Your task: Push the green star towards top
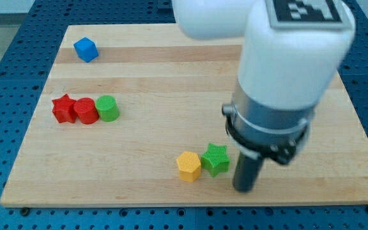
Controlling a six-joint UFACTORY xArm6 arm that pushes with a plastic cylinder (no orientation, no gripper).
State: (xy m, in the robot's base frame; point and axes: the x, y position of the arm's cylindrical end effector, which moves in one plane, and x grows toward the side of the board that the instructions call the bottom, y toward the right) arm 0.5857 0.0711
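My tip (244,189) is sitting on the wooden board (171,70) near its bottom edge, just beside the green star (215,159), at roughly the star's 4 o'clock. Can't tell if it's touching; the gap looks tiny. No claw on this rig, just the rod, so nothing to report as apart or clamped.

Green star is lying at about 6 o'clock of the board's centre, low on the board. Yellow hexagonal block (188,166) is touching the star's 8 o'clock side.

Far off at the board's 9 o'clock, three blocks are sitting in a touching row: red star (62,108), red cylinder (85,110), green cylinder (107,108). Blue cube (85,49) is sitting alone at the board's 10 o'clock corner. The arm's white housing (292,51) is covering the board's 2 o'clock area.
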